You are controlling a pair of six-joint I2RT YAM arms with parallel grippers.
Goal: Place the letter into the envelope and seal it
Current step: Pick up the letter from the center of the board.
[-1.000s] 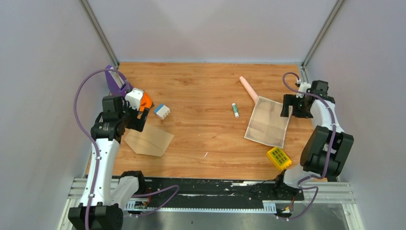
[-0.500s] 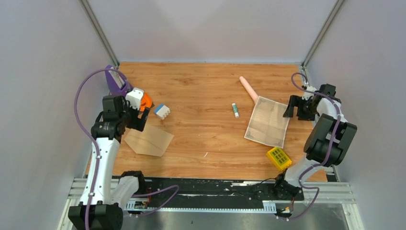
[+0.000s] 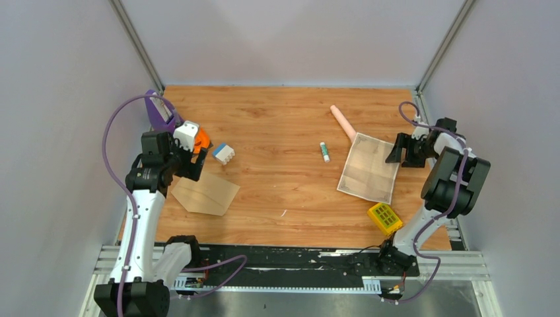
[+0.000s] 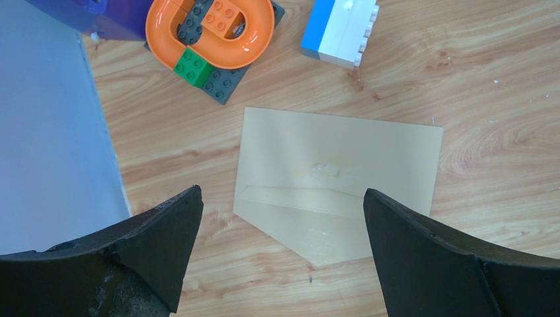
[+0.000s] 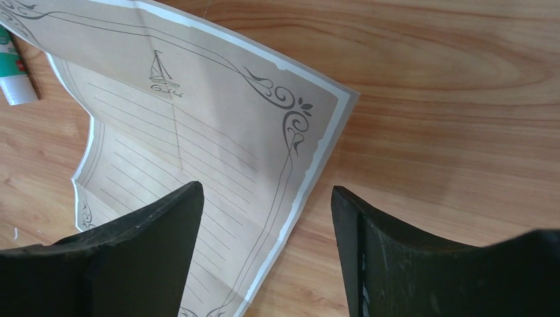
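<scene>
Pickup step: right gripper, open and empty, is hovering at the letter's right corner. Left gripper is idling open and empty over the envelope. Next likely needs a clean edge pinch.

The tan kraft paper envelope lies on the left of the wooden table, just in front of a blue-and-white toy brick. The pale creased paper letter lies well apart on the right. A small glue stick is to its left, a pink rod behind it and a yellow studded block in front.

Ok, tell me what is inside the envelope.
Nothing sticks out of the envelope, which lies flat with its flap open. Its pocket is covered by its own paper. The letter lies apart.
</scene>
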